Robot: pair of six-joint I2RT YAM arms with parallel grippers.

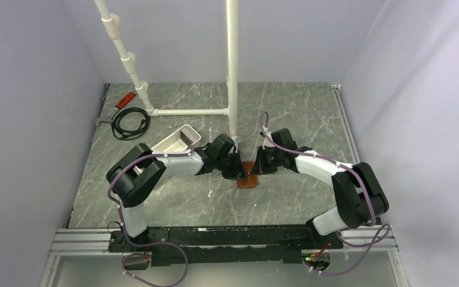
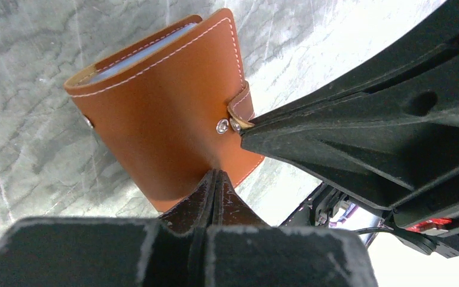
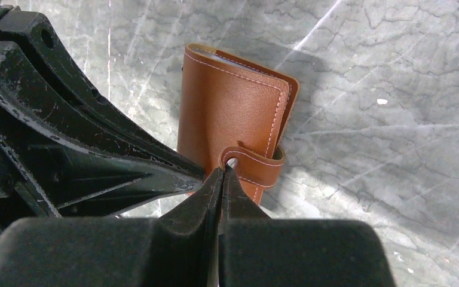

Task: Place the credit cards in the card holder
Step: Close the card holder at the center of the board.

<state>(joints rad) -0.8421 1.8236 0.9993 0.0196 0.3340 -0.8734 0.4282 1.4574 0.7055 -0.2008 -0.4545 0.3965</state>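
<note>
Folded card holder (image 2: 167, 113) lies on worktop (image 3: 382, 149). Tips of left gripper (image 2: 214, 176), closed tight, touch its cover. Tips of right gripper (image 3: 223, 173), also closed, sit at snap strap (image 3: 257, 164).

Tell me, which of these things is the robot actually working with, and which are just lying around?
In the job: card holder, light-blue card tucked inside it, left gripper, right gripper.
Lying about: white tray, black cable, red-handled tool, white pipes.
</note>
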